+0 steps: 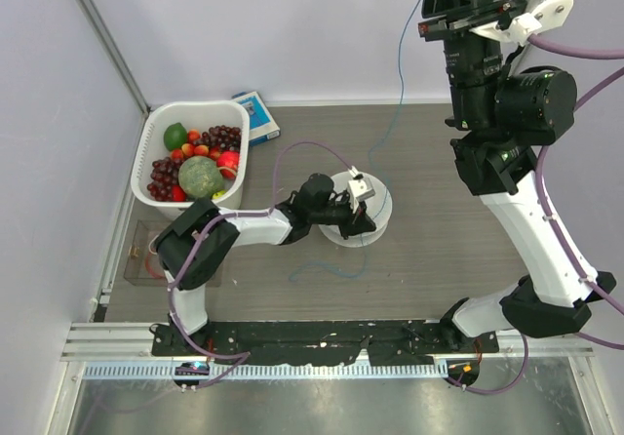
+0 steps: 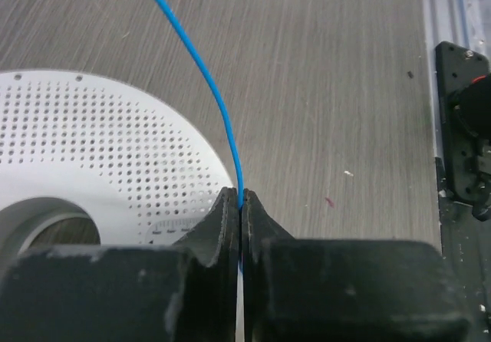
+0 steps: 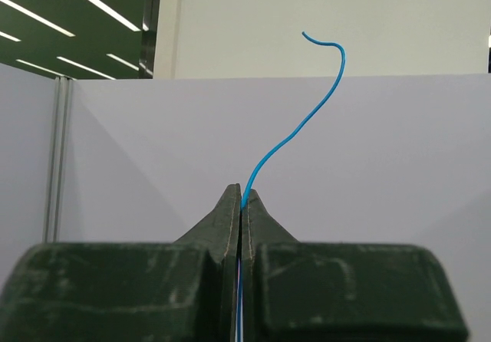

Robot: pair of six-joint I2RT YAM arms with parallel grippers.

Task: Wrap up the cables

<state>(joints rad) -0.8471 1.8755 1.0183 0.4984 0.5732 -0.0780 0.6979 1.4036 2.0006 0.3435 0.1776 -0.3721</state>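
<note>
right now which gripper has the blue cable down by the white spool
The left gripper, shut on the blue cable beside the white spool; the right gripper pinches it high up.

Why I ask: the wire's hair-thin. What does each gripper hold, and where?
Blue cable: left gripper mid-length by the spool, right gripper near its free end.

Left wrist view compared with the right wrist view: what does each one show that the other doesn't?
Only the left wrist view shows the wooden table and a perforated white disc on it, with the blue cable arcing over the tabletop. Only the right wrist view shows a pale wall, ceiling lights and the cable's loose end curling up in the air. Both show a tool pinched shut on that thin cable: the left tool in one, the right tool in the other.
</note>
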